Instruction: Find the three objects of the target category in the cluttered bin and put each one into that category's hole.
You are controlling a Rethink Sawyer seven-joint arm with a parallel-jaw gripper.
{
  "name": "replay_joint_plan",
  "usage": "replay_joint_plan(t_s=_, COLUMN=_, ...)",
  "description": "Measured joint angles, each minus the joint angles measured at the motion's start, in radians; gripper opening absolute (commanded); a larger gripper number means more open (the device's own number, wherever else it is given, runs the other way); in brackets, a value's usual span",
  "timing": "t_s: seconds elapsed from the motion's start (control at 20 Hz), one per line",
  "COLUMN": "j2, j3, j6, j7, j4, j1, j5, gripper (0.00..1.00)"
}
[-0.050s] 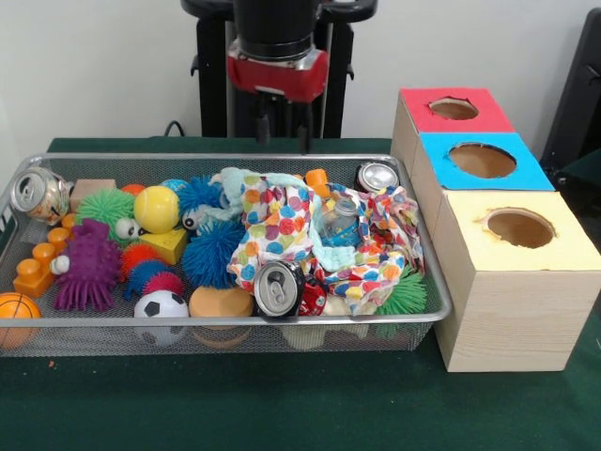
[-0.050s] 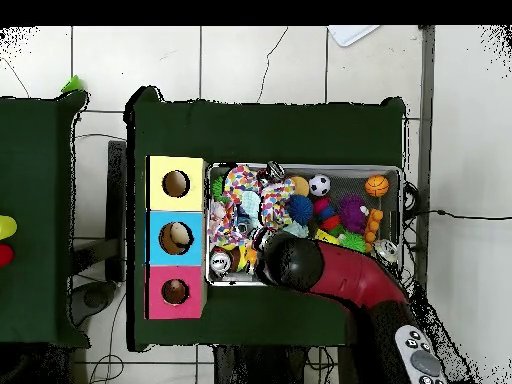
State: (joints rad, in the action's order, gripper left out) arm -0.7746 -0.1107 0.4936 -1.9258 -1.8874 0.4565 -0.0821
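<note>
My gripper (image 1: pixel 285 141) hangs open and empty above the far rim of the wire bin (image 1: pixel 225 324), a little behind the spotted cloth (image 1: pixel 282 221). Drink cans lie in the bin: one at the front centre (image 1: pixel 280 287), one in the far left corner (image 1: pixel 39 194), one at the far right (image 1: pixel 377 176). A further can-like thing (image 1: pixel 340 224) nestles in the cloth. To the right stand three boxes with holes: red (image 1: pixel 454 108), blue (image 1: pixel 482 160) and yellow (image 1: pixel 519 227). In the overhead view the arm (image 2: pixel 300 265) hides the gripper.
The bin also holds spiky balls, a purple spiky toy (image 1: pixel 89 263), a soccer ball (image 1: pixel 161 304), a yellow ball (image 1: pixel 156 209), orange blocks (image 1: pixel 38 268) and a small basketball (image 1: pixel 17 310). The boxes (image 2: pixel 176 237) stand close against the bin's side.
</note>
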Motion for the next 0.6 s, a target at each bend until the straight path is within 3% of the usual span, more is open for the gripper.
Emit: replay_joint_plan(t_s=0.6, j2=0.059, j3=-0.012, j6=0.000, j7=0.000, j4=0.106, j1=0.065, j5=0.000, gripper=1.00)
